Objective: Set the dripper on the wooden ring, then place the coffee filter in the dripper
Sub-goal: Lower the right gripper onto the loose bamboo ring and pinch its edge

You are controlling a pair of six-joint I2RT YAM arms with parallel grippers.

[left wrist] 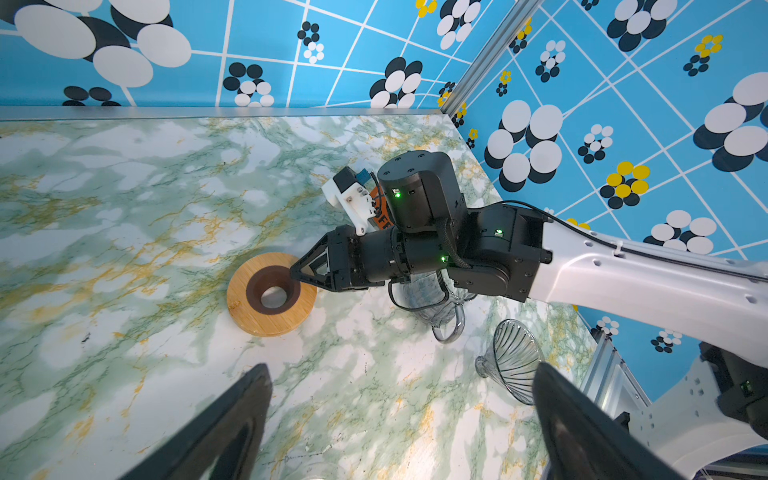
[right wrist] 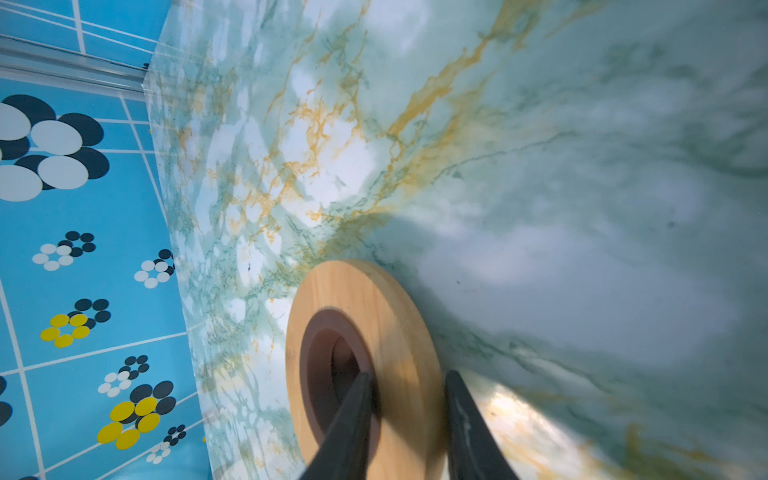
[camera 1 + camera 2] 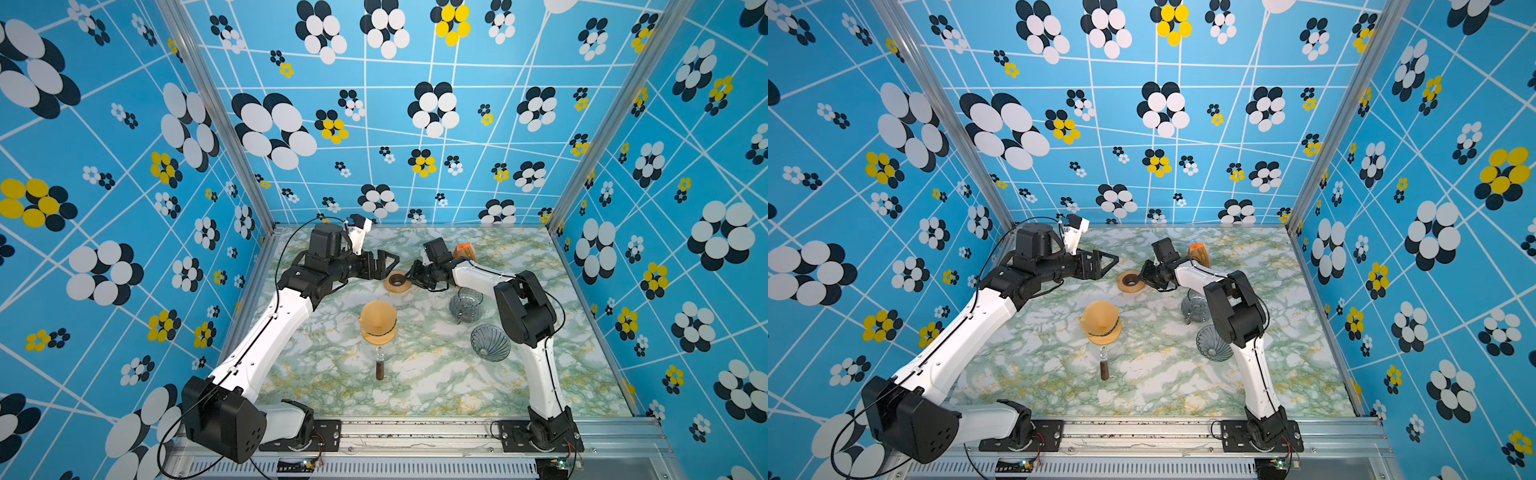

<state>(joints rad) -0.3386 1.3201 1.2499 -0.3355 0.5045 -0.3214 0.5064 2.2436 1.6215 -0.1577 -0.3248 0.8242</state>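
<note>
Nearest, the tan filter (image 3: 377, 318) sits mid-table on a glass stand, untouched. To its right the glass dripper (image 3: 490, 343) lies on its side, apart from both arms. So placing the filter seems not yet begun. The step in hand looks like fetching the wooden ring (image 3: 397, 282) farther back, probably the dripper's base. The right gripper (image 2: 409, 376) straddles that ring, one finger in its hole and one outside the rim, jaws narrowed; whether they already pinch it I cannot tell. Next it needs a firm close and a level lift. The left gripper (image 1: 401, 368) hovers near the ring, jaws wide apart, empty.
</note>
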